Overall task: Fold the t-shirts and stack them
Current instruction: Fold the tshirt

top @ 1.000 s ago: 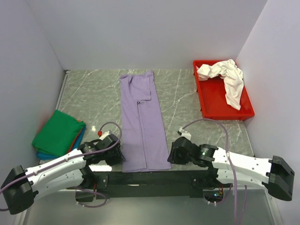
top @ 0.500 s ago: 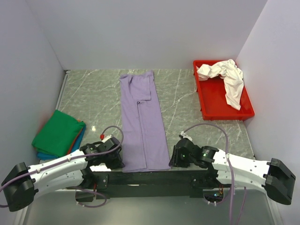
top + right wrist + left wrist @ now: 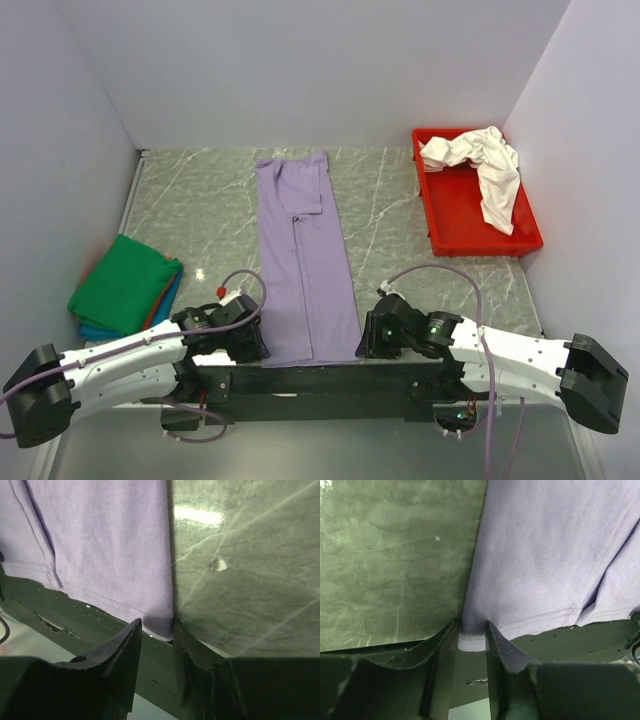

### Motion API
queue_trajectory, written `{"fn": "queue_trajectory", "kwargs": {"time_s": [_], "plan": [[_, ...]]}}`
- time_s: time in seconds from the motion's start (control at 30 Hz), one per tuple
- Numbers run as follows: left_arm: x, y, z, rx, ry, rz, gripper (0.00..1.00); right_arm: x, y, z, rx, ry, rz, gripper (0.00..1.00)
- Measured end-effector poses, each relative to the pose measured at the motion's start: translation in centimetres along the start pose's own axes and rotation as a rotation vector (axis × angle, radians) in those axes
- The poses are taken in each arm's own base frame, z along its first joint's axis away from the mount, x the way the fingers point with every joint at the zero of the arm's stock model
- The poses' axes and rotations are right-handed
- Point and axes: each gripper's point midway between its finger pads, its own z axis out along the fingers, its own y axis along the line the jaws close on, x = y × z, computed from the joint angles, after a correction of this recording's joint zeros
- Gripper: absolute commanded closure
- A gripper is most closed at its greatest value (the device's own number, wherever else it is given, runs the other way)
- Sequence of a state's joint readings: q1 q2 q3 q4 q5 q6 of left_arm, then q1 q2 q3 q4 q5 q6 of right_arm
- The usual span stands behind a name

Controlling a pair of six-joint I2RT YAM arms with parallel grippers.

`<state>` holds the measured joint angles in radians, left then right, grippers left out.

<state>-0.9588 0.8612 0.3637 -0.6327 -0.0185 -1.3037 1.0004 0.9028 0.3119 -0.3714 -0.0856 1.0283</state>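
Left hand (image 3: 471, 626) and right hand (image 3: 157, 623) edged back, apart astride the lavender t-shirt (image 3: 305, 260) corners.

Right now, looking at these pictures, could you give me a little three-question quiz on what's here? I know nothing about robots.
1. True or false: the white shirt lies in the red tray.
2. Fill in: seen from above, the folded pile with the green shirt on top sits at the ____ edge of the table.
3. Which shirt has its near corners between the fingers of the left gripper and the right gripper? A: white shirt. B: lavender shirt. C: green shirt.

Key: 1 true; 2 left; 3 B.
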Motion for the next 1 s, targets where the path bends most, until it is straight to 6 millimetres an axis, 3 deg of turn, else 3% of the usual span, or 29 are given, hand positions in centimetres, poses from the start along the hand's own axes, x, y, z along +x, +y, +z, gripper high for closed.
{"fn": "queue_trajectory", "kwargs": {"time_s": [0.23, 0.37, 0.43, 0.57, 0.7, 0.87, 1.0], "plan": [[0.7, 0.0, 0.0, 0.006, 0.025, 0.017, 0.75, 0.2, 0.2, 0.0, -0.014, 0.008, 0.0, 0.63], [1.0, -0.3, 0.1, 0.02, 0.037, 0.018, 0.88, 0.2, 0.2, 0.0, -0.015, 0.008, 0.0, 0.65], [1.1, -0.6, 0.0, 0.03, 0.041, 0.014, 0.99, 0.2, 0.3, 0.0, -0.019, 0.009, 0.0, 0.69], [1.4, -1.0, -0.2, 0.053, 0.048, 0.019, 0.99, 0.3, 0.6, -0.3, -0.041, 0.013, 0.002, 0.78], [1.6, -1.2, -0.2, 0.064, 0.056, 0.029, 0.99, 0.4, 0.8, -0.4, -0.052, 0.017, 0.001, 0.99], [1.2, -1.6, -0.7, 0.06, 0.035, 0.044, 1.0, 0.0, 1.0, -0.7, -0.054, 0.003, -0.004, 1.0], [-0.7, -4.1, -1.8, 0.091, -0.036, 0.066, 1.0, -2.2, 2.6, -1.7, -0.054, -0.064, -0.018, 1.0]]}}
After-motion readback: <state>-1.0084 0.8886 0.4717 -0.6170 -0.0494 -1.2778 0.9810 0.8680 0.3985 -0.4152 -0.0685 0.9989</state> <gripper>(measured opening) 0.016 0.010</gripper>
